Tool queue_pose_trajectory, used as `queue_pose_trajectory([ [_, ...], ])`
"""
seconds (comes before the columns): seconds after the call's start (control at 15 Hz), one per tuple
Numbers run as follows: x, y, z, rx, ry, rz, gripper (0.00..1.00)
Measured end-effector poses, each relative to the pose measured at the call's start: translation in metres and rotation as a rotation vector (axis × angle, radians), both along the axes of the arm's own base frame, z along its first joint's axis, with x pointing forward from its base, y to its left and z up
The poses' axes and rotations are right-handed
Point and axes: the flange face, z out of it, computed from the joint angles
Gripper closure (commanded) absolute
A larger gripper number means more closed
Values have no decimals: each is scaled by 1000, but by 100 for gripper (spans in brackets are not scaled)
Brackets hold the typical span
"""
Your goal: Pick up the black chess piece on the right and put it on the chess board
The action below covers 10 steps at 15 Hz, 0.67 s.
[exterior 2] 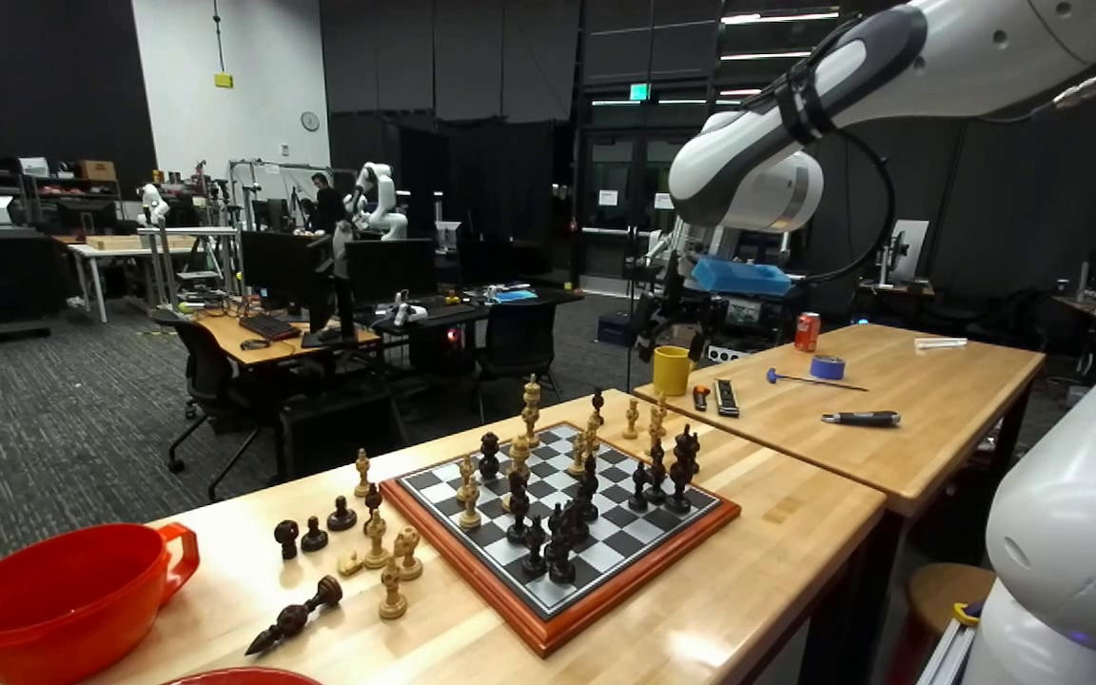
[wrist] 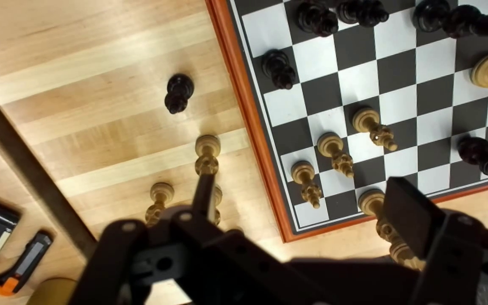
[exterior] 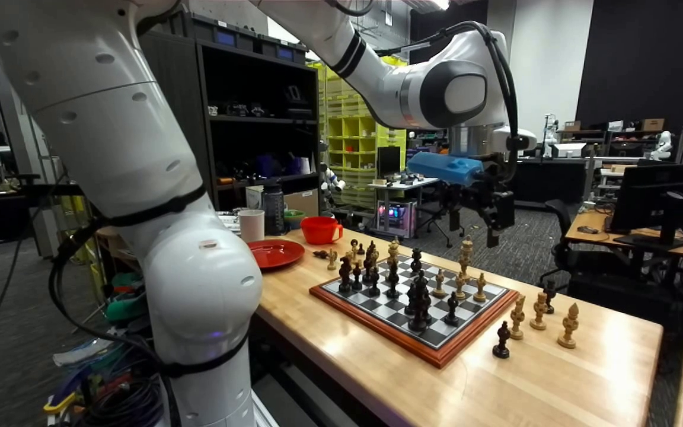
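The black chess piece point(exterior: 501, 340) stands upright on the table beside the chess board point(exterior: 377, 327), close to several tan pieces. In the wrist view the same black piece point(wrist: 179, 93) stands left of the board's reddish rim point(wrist: 250, 116). In an exterior view the board point(exterior 2: 641, 574) shows, but the black piece is hard to tell apart behind other pieces. My gripper point(exterior: 474, 230) is open and empty, high above the table near the board's far corner. It also shows open in the wrist view point(wrist: 303, 184) and in an exterior view point(exterior 2: 672, 342).
Several dark and tan pieces stand on the board. Tan pieces point(exterior: 538, 311) and another dark piece point(exterior: 549, 296) stand beside it. A tall tan piece point(wrist: 386, 224) is under my right finger. A red plate point(exterior: 276, 253), red cup point(exterior: 319, 230) and yellow cup point(exterior 2: 671, 371) stand around.
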Motion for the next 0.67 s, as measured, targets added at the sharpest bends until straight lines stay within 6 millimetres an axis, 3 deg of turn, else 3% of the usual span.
queue_pose_trajectory([
  [0.27, 1, 3, -3, 9, 10, -42, 0],
  [0.67, 1, 10, -11, 35, 37, -252, 0],
])
